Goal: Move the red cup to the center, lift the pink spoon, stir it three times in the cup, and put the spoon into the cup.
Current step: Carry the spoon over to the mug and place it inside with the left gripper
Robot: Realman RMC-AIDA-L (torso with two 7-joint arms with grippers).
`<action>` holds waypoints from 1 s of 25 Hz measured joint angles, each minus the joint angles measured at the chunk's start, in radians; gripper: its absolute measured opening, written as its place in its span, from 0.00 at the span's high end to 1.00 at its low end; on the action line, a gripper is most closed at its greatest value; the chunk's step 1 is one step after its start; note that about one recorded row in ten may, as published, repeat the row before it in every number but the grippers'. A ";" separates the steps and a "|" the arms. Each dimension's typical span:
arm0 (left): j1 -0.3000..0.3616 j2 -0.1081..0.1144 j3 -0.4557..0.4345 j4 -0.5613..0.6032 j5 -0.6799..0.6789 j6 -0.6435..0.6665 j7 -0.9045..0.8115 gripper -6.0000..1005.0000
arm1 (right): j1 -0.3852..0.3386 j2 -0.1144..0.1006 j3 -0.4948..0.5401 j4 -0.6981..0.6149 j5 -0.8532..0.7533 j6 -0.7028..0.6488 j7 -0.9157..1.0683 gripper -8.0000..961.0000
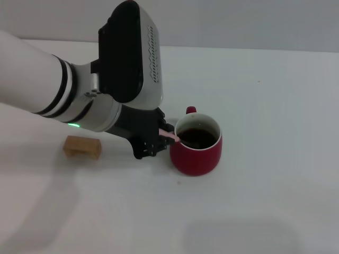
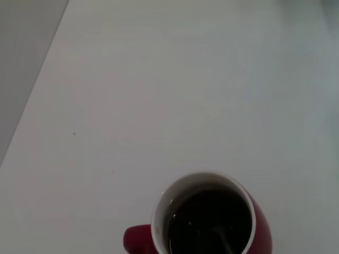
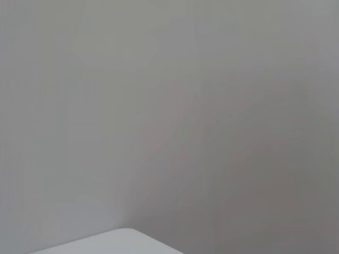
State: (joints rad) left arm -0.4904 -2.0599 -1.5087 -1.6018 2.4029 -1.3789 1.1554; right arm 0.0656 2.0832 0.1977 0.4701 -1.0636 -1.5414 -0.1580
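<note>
- Centrally on the white tabletop [image 1: 275,106] we see one red cup [image 1: 196,153], upright, holding dark brown liquid; its small loop handle points away from us.
- One pink spoon [image 1: 172,136] leans over the cup's left rim, its grey neck dipping into the liquid.
- Our left gripper [image 1: 159,138] sits just beside the cup, its jaws clamped on the spoon's pink handle.
- One tan wooden block [image 1: 82,147] lies well apart, to the left.
- Our right gripper is out of sight.
</note>
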 joint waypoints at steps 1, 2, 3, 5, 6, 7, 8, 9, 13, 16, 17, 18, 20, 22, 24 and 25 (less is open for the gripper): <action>0.000 0.000 -0.004 0.000 0.002 0.000 0.000 0.83 | -0.001 0.000 0.000 0.001 0.000 0.000 0.000 0.99; 0.000 0.000 -0.010 0.001 0.004 0.000 0.000 0.83 | -0.002 0.000 0.000 0.003 0.000 0.000 0.000 0.99; 0.000 0.000 -0.020 0.006 0.007 0.001 0.000 0.83 | -0.003 0.000 0.000 0.004 0.000 -0.001 0.000 0.99; -0.004 0.000 -0.037 0.016 0.010 0.009 0.000 0.83 | -0.005 0.000 0.000 0.007 0.000 -0.001 0.000 0.99; -0.007 0.000 -0.046 0.022 0.011 0.015 0.001 0.83 | -0.005 0.000 0.000 0.008 0.000 -0.001 0.000 0.99; -0.010 0.000 -0.053 0.027 0.011 0.023 0.001 0.83 | -0.005 0.000 0.000 0.010 0.000 -0.002 0.000 0.99; -0.014 -0.001 -0.057 0.033 0.011 0.030 0.002 0.83 | -0.005 0.000 0.000 0.010 0.000 -0.002 0.000 0.99; -0.017 -0.001 -0.061 0.038 0.010 0.037 0.003 0.83 | -0.006 0.000 0.000 0.010 0.000 -0.002 0.000 0.99; -0.033 -0.004 -0.054 0.058 0.004 0.059 0.007 0.83 | -0.006 0.000 0.000 0.010 0.001 -0.003 0.000 0.99; -0.045 -0.006 -0.034 0.066 -0.003 0.070 0.007 0.83 | -0.006 0.000 0.000 0.010 0.001 -0.003 0.000 0.99; -0.047 -0.006 -0.025 0.066 -0.010 0.074 0.007 0.83 | -0.006 0.000 0.000 0.010 0.001 -0.003 0.000 0.99; -0.047 -0.006 -0.018 0.065 -0.017 0.077 0.008 0.83 | -0.006 0.000 0.000 0.010 0.001 -0.003 0.000 0.99; -0.048 -0.006 -0.001 0.055 -0.038 0.081 0.008 0.83 | -0.007 0.000 -0.001 0.010 0.001 -0.003 0.000 0.99; -0.046 -0.006 0.017 0.042 -0.055 0.083 0.008 0.83 | -0.008 0.000 -0.005 0.010 0.001 -0.003 0.000 0.99; -0.042 -0.006 0.034 0.029 -0.061 0.082 0.008 0.83 | -0.008 0.000 -0.010 0.010 0.001 -0.003 0.000 0.99; -0.036 -0.006 0.043 0.020 -0.062 0.080 0.007 0.83 | -0.008 0.000 -0.012 0.010 0.001 -0.003 0.000 0.99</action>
State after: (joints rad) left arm -0.5267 -2.0655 -1.4655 -1.5815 2.3411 -1.2991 1.1625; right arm 0.0581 2.0832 0.1861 0.4801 -1.0629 -1.5448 -0.1580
